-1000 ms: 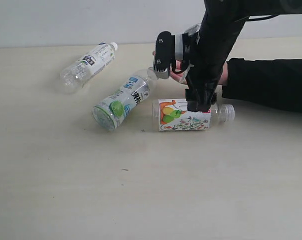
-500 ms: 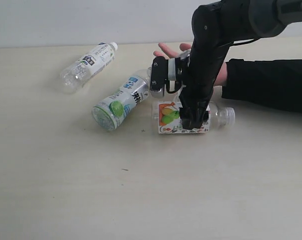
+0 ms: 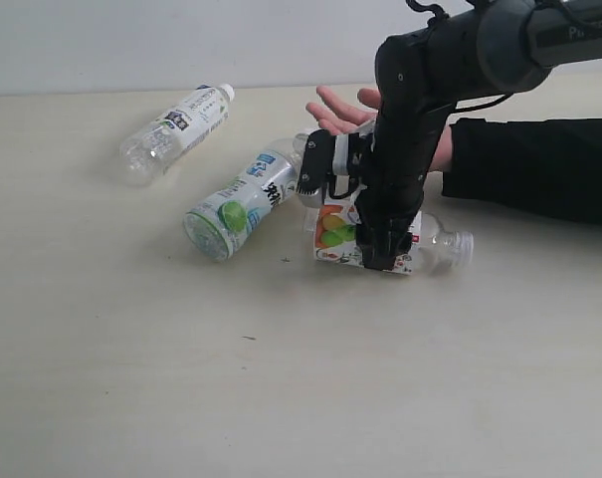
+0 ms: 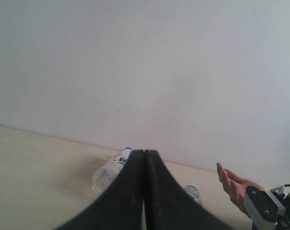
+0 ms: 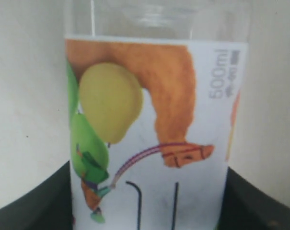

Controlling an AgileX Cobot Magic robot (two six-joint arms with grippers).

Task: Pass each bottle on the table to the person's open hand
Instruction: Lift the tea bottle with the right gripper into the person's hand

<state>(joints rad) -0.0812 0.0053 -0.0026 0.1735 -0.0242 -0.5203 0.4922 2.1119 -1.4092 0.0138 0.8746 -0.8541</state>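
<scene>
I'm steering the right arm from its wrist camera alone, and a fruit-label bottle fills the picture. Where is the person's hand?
Observer: The open hand lies palm up just beyond the fruit-label bottle, which your right gripper grips on the table.
Operator: Any bottles left besides mine?
Observer: Two more lie on their sides, left of yours in the exterior view: a green-label bottle close by, a white-label bottle farther back.
Operator: And the other arm?
Observer: The left gripper is outside the exterior view; its fingers are pressed together, holding nothing.
</scene>
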